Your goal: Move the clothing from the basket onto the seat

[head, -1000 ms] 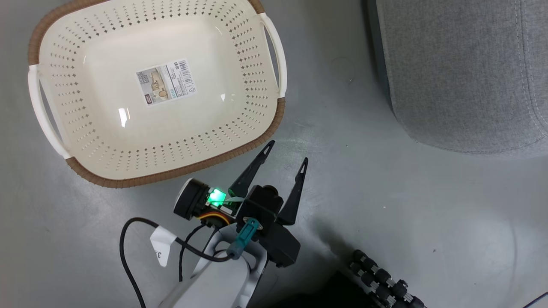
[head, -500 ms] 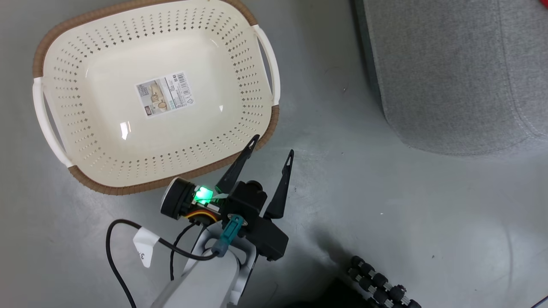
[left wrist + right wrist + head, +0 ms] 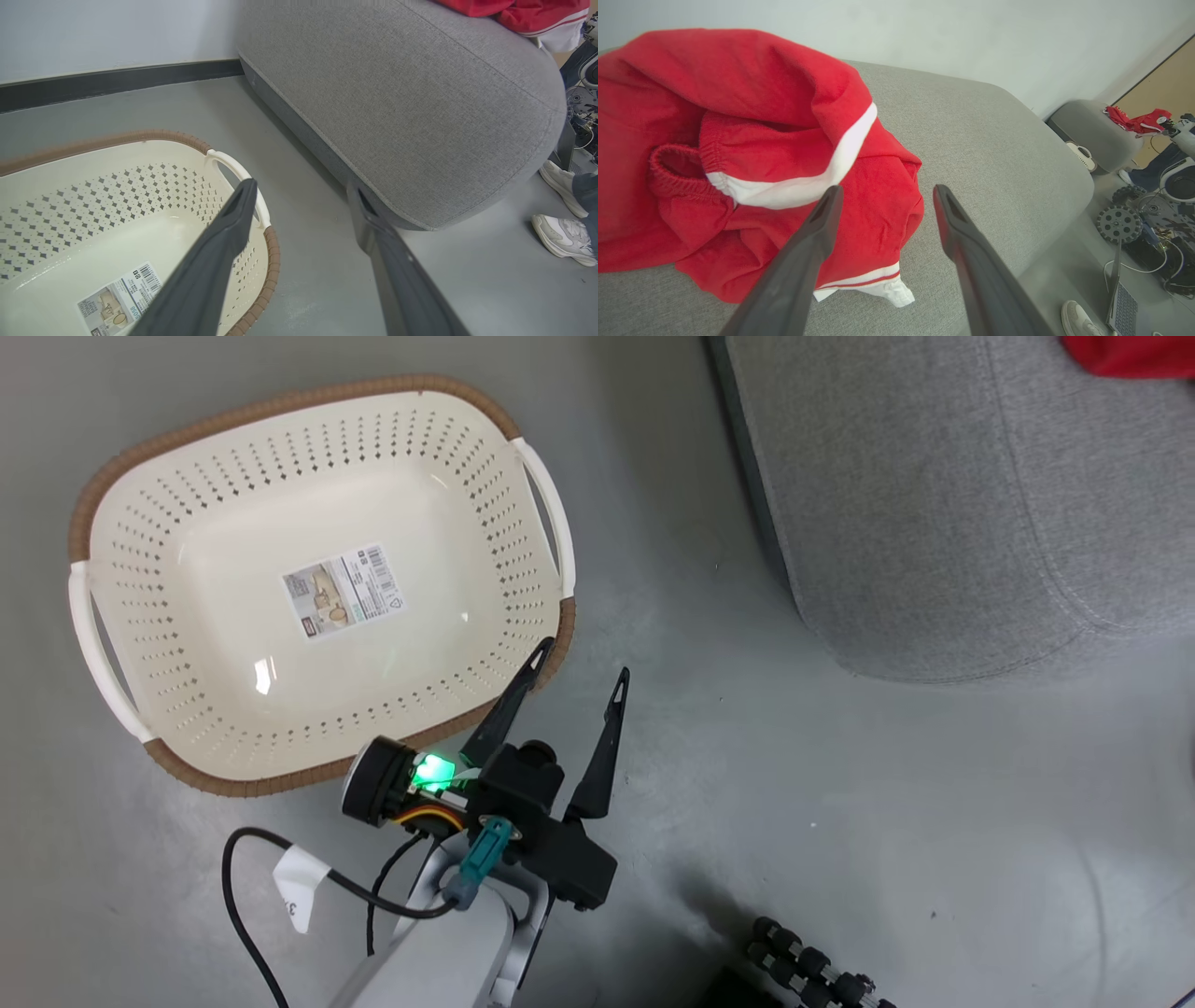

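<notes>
One clothing sprawls across the seat, striped hem toward right gripper.

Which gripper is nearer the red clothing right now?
Right. The right gripper hangs open close over the clothing lying on the seat. The left gripper is open at the rim of the basket, off the seat and far from the clothing.

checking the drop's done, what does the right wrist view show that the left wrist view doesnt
Right wrist view: the open right gripper facing the elastic cuff of the bright red fabric garment. Left wrist view: the open left gripper, the cream perforated plastic basket holding just its paper label. Both: the garment lying on the grey fabric seat cushion.
</notes>
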{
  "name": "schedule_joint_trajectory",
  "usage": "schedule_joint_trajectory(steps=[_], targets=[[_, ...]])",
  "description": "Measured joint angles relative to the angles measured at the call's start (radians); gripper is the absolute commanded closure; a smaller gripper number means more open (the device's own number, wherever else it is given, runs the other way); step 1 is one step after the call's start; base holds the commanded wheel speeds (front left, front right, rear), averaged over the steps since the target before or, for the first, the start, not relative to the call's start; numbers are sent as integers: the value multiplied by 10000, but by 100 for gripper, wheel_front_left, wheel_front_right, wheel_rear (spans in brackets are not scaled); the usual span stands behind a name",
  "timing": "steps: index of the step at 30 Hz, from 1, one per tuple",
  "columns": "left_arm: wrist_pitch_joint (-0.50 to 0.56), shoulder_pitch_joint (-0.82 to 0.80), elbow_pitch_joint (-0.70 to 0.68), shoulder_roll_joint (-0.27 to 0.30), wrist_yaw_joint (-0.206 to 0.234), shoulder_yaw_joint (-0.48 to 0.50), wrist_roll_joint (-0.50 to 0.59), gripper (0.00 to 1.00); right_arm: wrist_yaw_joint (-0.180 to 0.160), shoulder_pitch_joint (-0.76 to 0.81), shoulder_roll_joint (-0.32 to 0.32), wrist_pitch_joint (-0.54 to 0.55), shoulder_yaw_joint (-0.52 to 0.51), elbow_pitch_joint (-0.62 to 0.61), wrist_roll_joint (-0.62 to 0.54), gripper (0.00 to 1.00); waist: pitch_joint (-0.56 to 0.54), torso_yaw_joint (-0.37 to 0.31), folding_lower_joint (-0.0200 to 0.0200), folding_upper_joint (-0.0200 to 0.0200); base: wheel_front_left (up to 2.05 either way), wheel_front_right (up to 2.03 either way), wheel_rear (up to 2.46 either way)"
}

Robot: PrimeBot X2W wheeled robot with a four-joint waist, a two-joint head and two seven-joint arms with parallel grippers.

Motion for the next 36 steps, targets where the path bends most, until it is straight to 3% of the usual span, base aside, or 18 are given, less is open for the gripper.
schedule_joint_trajectory(steps=[5,13,17,28,36], targets=[[-314,171,136,0,0,40,-370,0,0,592,157,2,81,-535,-447,0,-470,-21,0,-2,0,0,0],[-681,466,290,-6,0,190,-1350,0,0,1646,1124,2,199,-1854,-968,0,-1433,151,-1,-2,0,0,0],[-708,590,382,-19,0,148,-1722,0,0,2195,1252,2,123,-2345,-1124,0,-1941,370,-2,-2,0,0,0],[-748,1268,713,-50,0,936,-2704,0,0,3516,1733,4,48,-3616,-1214,0,-3247,1563,-1,-2,0,0,0],[-748,1732,974,-98,0,1446,-2589,0,0,4819,2096,4,-19,-4186,-1417,0,-4287,2602,-2,-1,0,0,0]])
